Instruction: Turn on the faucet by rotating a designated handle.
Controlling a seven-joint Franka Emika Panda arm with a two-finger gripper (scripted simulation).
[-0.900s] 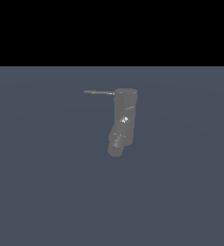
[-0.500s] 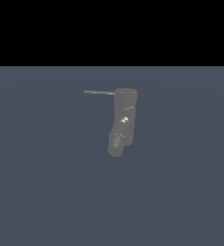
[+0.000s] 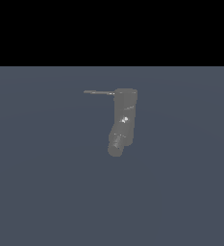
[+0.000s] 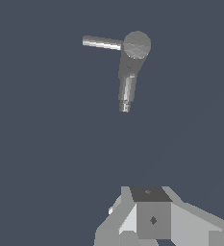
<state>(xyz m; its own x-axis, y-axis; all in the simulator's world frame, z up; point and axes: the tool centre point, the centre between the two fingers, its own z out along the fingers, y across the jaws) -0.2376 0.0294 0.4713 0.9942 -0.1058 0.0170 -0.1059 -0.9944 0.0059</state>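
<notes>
Well apart from my gripper (image 4: 149, 226), whose opening I cannot tell, the faucet (image 4: 132, 57) stands on the surface (image 3: 46, 192), its handle (image 4: 101, 43) untouched.

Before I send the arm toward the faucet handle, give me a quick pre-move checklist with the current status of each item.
1. Handle located: ok, it sticks out sideways from the top of the faucet, toward the exterior view's left.
2. Handle free of obstruction: ok, nothing around it in either view.
3. Gripper clear of the faucet: ok, apart from it in the wrist view.
4. Gripper open or shut: cannot tell, fingertips not shown.
5. Arm visible in exterior view: not ok, absent there.
6. Faucet upright: ok.
</notes>
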